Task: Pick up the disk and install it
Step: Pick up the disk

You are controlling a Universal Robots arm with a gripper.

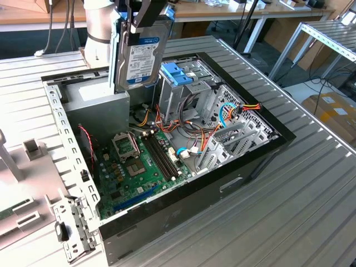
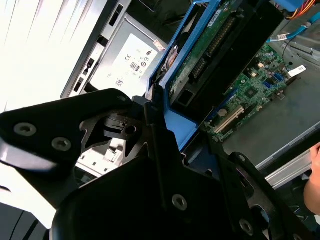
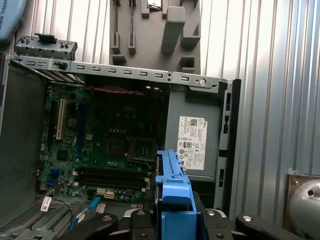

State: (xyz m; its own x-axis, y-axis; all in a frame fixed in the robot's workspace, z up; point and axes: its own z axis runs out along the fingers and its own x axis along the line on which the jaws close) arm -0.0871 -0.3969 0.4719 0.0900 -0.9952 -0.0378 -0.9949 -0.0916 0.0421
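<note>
The hand (image 1: 146, 21) grips the top edge of the disk (image 1: 142, 58) tight. The disk hangs straight down from the hand, up in the air, with its label facing out. Under the hand sits the open case (image 1: 167, 217) on the bench (image 1: 311, 211), with the grey box (image 1: 105, 108) below the disk, the blue latch (image 1: 177, 73) just beside it, and the green board (image 1: 139, 167) lower down in the case.
</note>
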